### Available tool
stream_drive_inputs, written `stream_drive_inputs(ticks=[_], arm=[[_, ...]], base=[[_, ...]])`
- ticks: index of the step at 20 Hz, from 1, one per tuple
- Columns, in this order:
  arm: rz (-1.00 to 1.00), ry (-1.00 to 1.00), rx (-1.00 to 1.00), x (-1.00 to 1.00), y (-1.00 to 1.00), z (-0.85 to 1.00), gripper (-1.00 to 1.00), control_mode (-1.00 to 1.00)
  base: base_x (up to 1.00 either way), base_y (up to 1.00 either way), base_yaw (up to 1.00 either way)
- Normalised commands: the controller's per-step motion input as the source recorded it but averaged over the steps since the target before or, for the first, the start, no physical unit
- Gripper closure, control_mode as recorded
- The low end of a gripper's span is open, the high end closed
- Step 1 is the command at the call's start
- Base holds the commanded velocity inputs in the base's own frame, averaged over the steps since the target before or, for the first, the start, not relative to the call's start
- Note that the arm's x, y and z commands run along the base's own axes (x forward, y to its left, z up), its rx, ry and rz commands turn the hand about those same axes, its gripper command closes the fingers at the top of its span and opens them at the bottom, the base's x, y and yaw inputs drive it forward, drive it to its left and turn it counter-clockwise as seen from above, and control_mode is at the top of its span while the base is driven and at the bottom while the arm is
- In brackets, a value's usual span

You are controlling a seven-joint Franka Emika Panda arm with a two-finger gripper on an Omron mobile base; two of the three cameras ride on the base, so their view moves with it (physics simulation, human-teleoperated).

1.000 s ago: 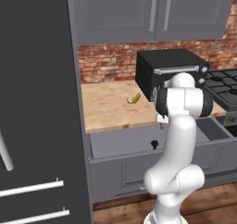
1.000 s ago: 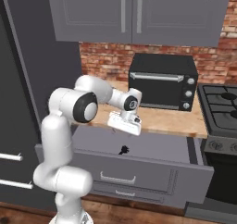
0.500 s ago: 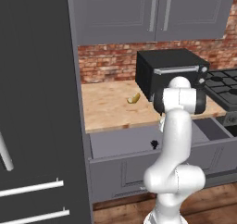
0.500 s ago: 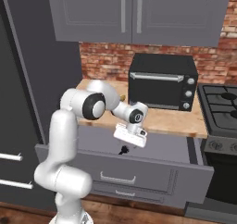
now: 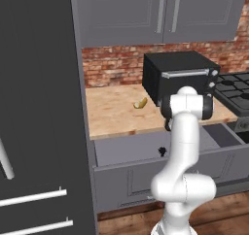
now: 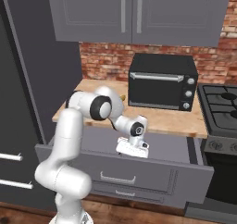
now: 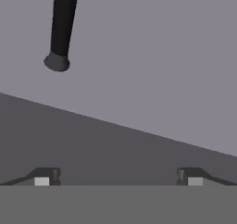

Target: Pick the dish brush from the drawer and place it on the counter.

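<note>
The released claw point(image 7: 118, 176) hangs over the shallow grey drawer point(image 7: 162, 56); the slim black dish brush point(image 7: 62, 26) lies ahead-left, so shift left before descending.

This is a home kitchen, rendered rather than photographed. Grey panelled wall cupboards point(image 6: 139, 12) with vertical bar handles hang above a red brick wall point(image 5: 114, 66). Below them runs a light wooden plank table point(image 5: 114, 115) that carries a black countertop oven point(image 6: 162, 82) with a bar handle and three knobs at its right side. Just beside it, to the right, stands a black gas stove point(image 6: 222, 102) with cast grates. A tall dark fridge point(image 5: 36, 108) with pale bar handles closes the left side. Under the table, a wide grey drawer point(image 6: 139, 165) stands pulled open among matching panelled fronts, and the floor point(image 5: 223, 219) is reddish wood planks.
</note>
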Motion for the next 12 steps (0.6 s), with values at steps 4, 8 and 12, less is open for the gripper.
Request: stream_drive_inputs(ticks=[4,8,12], arm=[[0.10,0.11,0.00,-0.98,-0.45,-0.26,-1.00,-1.00],[0.10,0.06,0.03,-1.00,-0.49,-0.04,-1.00,-1.00],[0.12,0.02,0.02,-1.00,-0.42,0.00,-1.00,-1.00]], base=[[0.00,0.00,0.00],[0.00,0.00,0.00],[0.00,0.00,0.00]])
